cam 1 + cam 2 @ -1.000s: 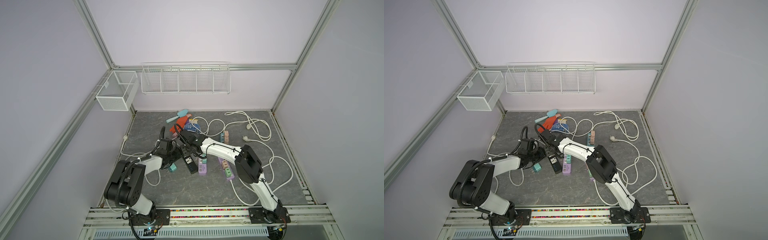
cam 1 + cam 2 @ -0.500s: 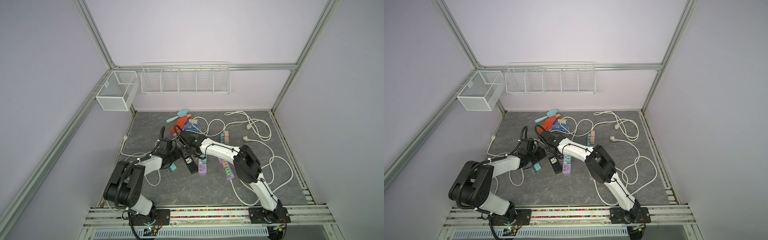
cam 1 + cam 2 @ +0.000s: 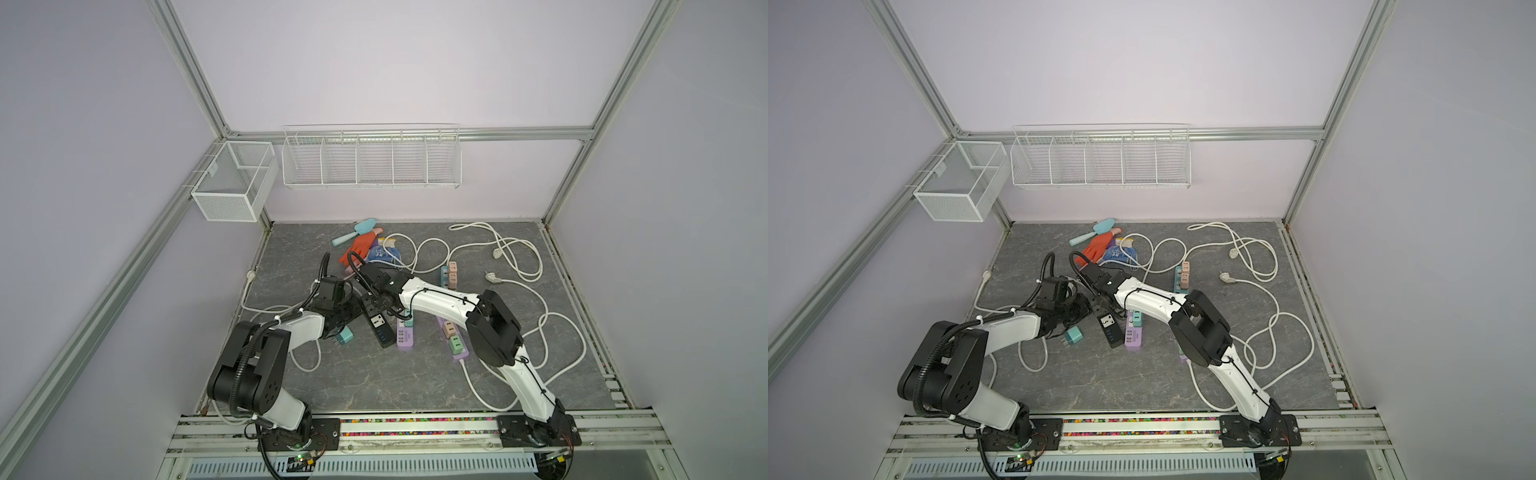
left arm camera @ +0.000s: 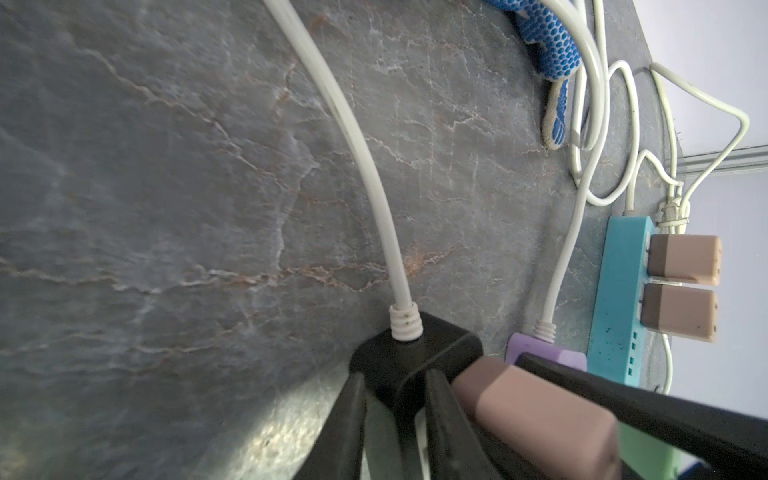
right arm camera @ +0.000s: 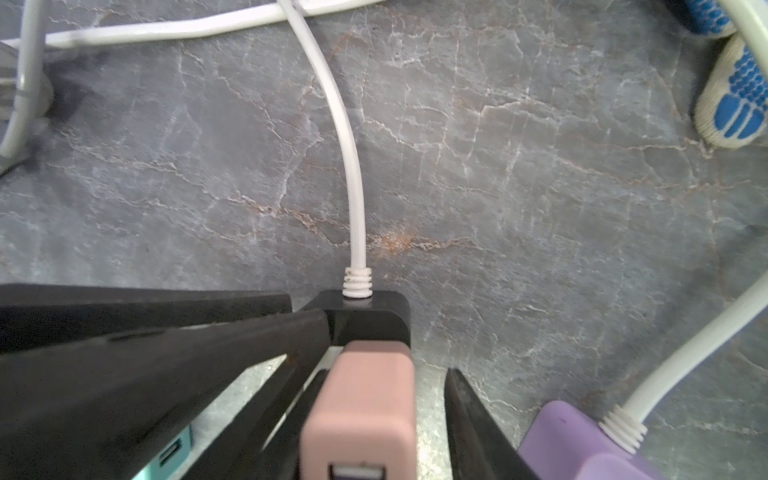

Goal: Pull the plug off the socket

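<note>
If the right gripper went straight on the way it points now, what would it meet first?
Probably the pale pink block-shaped plug, which sits between the open jaws of the right gripper. Just beyond it is the black plastic power strip. Depth is unclear.

Both top views look down from high overhead across the whole table point(image 3: 374, 374); both wrist cameras sit low and close, sharing the black power strip point(image 4: 415, 353).
</note>
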Available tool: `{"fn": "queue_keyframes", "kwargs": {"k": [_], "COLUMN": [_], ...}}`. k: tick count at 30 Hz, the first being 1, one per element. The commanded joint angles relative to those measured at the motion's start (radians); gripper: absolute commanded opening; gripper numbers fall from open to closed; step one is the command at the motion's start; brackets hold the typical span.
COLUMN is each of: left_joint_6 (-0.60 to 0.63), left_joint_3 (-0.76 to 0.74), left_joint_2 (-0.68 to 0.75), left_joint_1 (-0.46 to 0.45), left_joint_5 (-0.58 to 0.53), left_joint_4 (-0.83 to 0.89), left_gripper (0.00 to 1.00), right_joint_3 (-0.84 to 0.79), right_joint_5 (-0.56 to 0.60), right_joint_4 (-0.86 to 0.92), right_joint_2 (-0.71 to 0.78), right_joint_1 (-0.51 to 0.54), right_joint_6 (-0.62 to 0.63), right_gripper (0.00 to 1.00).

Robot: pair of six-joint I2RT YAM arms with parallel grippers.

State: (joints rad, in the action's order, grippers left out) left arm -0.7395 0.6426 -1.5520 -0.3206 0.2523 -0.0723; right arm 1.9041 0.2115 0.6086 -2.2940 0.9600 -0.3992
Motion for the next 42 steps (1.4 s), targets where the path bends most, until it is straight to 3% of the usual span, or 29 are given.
{"fn": "queue_keyframes", "kwargs": {"k": [1,11,42], "left_joint_6": [-0.005,-0.007,0.003], "left_joint_3": [-0.036,-0.045,-0.021], "left_joint_2": [-0.024,-0.008,-0.056], "left_joint_1": [-0.003,-0.009,-0.041], "left_joint_5": [-0.017,-0.043,-0.095], "left_joint_4": [0.074,0.074,0.089], "left_gripper": [0.26,0.24,0.21], "right_joint_3": [-0.014,-0.010,-0.066], "right_joint_5": [0.004,0.019,0.028], "right_joint_4": [-0.002,-0.004,-0.069], "right_joint_2": [0.007,0.021,0.076], "right_joint_1": [0.005,0.005,0.029], "right_joint_6": [0.010,0.022,0.026], "right_gripper": [0.44,0.36,0.27]}}
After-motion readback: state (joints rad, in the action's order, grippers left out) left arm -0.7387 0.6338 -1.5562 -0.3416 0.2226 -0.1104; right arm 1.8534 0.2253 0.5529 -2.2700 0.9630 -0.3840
